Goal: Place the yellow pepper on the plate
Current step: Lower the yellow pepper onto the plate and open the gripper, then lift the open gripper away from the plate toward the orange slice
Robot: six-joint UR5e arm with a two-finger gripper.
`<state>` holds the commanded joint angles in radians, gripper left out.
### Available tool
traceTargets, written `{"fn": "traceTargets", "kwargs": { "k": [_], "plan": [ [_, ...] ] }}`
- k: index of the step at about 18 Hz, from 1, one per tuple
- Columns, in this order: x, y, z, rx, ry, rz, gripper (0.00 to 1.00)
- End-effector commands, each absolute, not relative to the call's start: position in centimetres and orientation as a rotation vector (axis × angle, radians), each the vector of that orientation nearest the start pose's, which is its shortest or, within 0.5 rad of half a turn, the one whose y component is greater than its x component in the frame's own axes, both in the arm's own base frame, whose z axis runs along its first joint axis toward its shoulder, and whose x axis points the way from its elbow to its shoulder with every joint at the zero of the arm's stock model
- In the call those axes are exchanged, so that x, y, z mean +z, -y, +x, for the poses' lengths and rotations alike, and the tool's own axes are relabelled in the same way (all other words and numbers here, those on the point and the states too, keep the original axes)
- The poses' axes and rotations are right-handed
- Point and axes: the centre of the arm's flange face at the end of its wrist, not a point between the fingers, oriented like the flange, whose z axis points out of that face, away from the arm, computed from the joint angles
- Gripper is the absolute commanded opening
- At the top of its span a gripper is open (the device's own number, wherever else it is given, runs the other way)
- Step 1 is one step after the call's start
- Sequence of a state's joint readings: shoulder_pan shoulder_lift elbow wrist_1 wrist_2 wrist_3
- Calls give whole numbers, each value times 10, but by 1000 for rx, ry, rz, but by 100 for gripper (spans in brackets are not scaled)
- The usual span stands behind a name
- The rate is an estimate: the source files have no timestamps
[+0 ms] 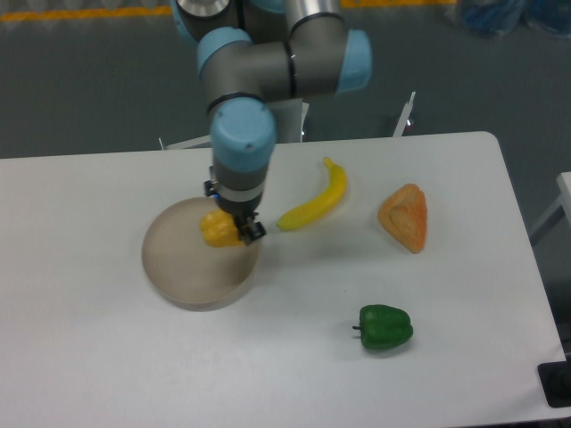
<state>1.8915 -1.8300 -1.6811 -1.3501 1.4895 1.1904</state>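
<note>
The yellow pepper (217, 229) is a lumpy yellow-orange lump held over the upper right part of the plate (183, 267), a round greyish-tan dish at the table's left centre. My gripper (229, 226) is shut on the pepper, its dark fingers pointing down from the blue-capped wrist above. I cannot tell whether the pepper touches the plate's surface or hangs just above it.
A long yellow banana (316, 201) lies right of the plate. An orange triangular wedge (405, 217) sits further right. A green pepper (385, 327) rests near the front right. The arm's base stands behind the table's far edge.
</note>
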Motion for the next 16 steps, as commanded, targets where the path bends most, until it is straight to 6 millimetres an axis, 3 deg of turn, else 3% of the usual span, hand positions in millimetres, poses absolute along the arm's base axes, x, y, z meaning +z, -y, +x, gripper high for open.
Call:
{"fn": "traceTargets", "kwargs": {
  "k": [2,4,8,9,10,16],
  "plan": [
    [303,-574,-39,-260,-1331,-2895,6],
    [295,-578,-40,-269,-1333,-2900,14],
    [288,-581,-37,-279,-1348,-2900,67],
    [289,-581,-38,-276,-1343,-2900,89],
    [291,-582,-38,-269,-1339,-2900,100],
    [311,-588,-42,-198,-1306,-2878,100]
  ]
}}
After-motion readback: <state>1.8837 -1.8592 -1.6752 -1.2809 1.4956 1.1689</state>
